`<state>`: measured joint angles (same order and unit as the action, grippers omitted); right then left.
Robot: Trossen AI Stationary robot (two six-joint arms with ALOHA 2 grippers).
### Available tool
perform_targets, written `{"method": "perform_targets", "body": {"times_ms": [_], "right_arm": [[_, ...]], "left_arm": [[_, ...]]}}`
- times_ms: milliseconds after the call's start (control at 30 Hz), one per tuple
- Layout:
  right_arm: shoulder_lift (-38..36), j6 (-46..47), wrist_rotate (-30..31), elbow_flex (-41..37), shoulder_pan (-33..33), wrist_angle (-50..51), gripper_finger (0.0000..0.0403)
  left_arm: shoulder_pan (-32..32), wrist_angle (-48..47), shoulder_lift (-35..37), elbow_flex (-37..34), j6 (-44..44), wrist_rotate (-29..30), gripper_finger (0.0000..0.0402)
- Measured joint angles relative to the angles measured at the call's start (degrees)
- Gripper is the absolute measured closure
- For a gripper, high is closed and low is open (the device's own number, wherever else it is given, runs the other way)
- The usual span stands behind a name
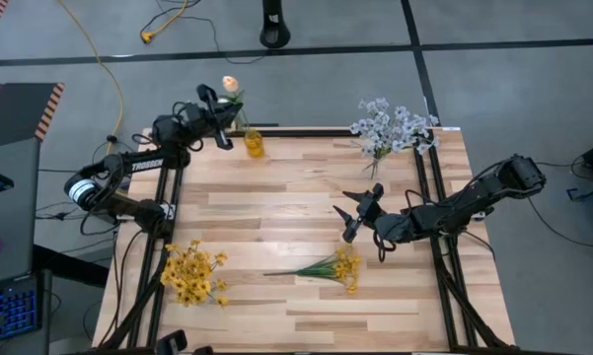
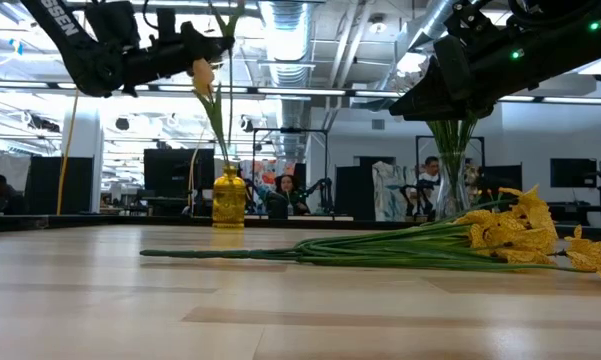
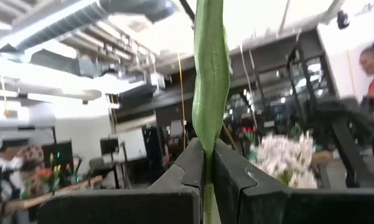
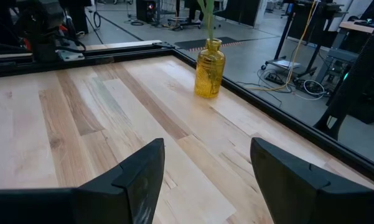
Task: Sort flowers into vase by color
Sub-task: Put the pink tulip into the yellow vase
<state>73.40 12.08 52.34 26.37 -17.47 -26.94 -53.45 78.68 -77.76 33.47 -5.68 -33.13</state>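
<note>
Holding peach bud [image 1: 230, 83] over yellow vase [image 1: 254, 144], L fingers [image 1: 220, 106].

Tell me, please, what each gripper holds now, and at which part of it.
The left gripper is shut on the green stem of the peach tulip bud, above the yellow vase. The right gripper is open and holds nothing.

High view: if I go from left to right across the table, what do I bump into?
Yellow flower bunch → yellow vase → yellow sprig lying flat → right gripper, fingers open → white flowers.
</note>
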Motion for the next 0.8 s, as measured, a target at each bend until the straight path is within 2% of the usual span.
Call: {"method": "perform_targets", "body": {"times_ms": [100, 400, 633, 800], "right_arm": [[0.0, 0.0, 0.0, 0.0, 0.0, 0.0, 0.0137], [0.0, 0.0, 0.0, 0.0, 0.0, 0.0, 0.0137], [0.0, 0.0, 0.0, 0.0, 0.0, 0.0, 0.0137], [0.0, 0.0, 0.0, 0.0, 0.0, 0.0, 0.0137]], "left_arm": [[0.0, 3.8, 0.0, 0.1, -1.6, 0.6, 0.04], [0.0, 4.3, 0.0, 4.1, -2.2, 2.7, 0.04], [-0.3, -2.1, -0.2, 4.3, 0.4, 9.7, 0.04], [0.1, -3.0, -0.2, 4.3, 0.5, 10.0, 0.04]]}}
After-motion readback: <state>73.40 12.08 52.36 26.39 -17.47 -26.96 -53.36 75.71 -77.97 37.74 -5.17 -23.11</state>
